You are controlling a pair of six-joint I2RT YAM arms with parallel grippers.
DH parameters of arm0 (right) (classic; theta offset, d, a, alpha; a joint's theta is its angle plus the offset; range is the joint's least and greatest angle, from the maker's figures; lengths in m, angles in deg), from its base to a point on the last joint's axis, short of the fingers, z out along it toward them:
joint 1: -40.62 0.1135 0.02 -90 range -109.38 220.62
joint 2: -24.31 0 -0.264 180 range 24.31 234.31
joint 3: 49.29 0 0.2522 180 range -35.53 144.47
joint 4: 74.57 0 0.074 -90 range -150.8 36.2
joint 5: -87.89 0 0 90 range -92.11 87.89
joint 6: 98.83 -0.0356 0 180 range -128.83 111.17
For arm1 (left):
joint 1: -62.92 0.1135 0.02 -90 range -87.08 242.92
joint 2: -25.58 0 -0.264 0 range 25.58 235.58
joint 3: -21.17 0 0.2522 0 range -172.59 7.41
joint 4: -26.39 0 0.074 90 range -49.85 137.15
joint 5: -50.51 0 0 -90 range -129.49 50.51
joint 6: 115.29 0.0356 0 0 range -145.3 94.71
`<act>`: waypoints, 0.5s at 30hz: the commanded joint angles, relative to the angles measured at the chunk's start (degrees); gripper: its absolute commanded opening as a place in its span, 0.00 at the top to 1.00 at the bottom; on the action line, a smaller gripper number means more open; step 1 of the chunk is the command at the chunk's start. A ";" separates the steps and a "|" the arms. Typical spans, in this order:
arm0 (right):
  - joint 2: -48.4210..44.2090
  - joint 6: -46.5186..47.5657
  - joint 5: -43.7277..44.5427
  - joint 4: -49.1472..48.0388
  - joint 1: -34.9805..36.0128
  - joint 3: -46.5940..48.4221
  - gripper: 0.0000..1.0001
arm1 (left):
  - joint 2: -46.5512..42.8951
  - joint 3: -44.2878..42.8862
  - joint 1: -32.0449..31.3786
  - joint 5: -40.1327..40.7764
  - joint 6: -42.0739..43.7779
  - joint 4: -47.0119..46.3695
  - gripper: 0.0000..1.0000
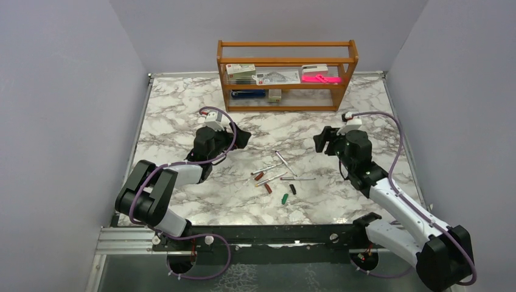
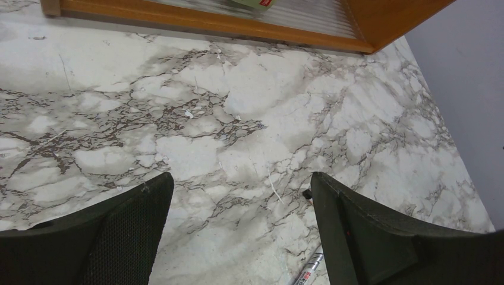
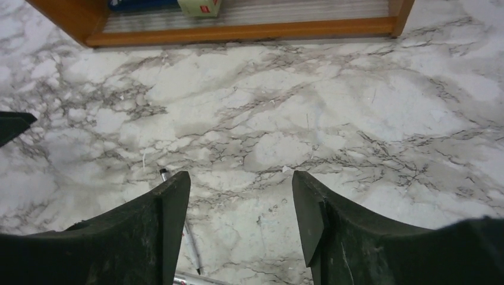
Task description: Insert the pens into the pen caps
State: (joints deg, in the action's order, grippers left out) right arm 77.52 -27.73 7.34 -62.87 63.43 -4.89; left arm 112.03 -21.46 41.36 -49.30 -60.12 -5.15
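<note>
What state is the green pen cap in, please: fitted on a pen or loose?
Loose: the green pen cap lies by itself on the marble table, apart from the pens, with nothing inserted.

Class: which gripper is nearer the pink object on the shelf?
Right. The right gripper sits just in front of the pink object; the left gripper is in front and well to its left.

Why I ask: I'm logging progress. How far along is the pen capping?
Nothing looks done: the pens lie bare on the table, the pen caps loose beside them. Nothing is in hand: the left gripper and right gripper are both open and empty. Every pen is left to cap.
</note>
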 commanded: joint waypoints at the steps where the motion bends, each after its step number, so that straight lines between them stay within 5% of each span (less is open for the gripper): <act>1: 5.61 2.78 -7.35 3.99 0.01 2.18 0.46 | 0.56 -1.21 -0.06 -1.22 -0.32 -1.21 0.12; 4: 11.25 2.66 -10.98 3.42 1.12 2.84 0.67 | 1.31 -1.62 -0.01 -1.62 -0.44 -1.20 0.13; 6: 14.13 2.64 -10.96 2.25 3.45 3.10 0.72 | 1.35 -1.48 0.01 -1.46 -0.19 -1.17 0.13; 9: 18.40 3.58 -8.07 1.81 8.66 4.28 0.42 | 1.51 -1.53 -0.01 -2.86 0.66 -1.06 0.13; 15: 26.04 2.83 -5.97 0.28 15.44 5.38 0.32 | 1.01 -0.90 -0.04 -3.52 1.14 -0.46 0.13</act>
State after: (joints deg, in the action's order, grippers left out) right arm 100.56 -24.97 0.04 -60.92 76.39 -1.03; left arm 113.04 -21.74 41.36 -50.87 -60.06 -5.10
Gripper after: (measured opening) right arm 0.675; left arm 0.871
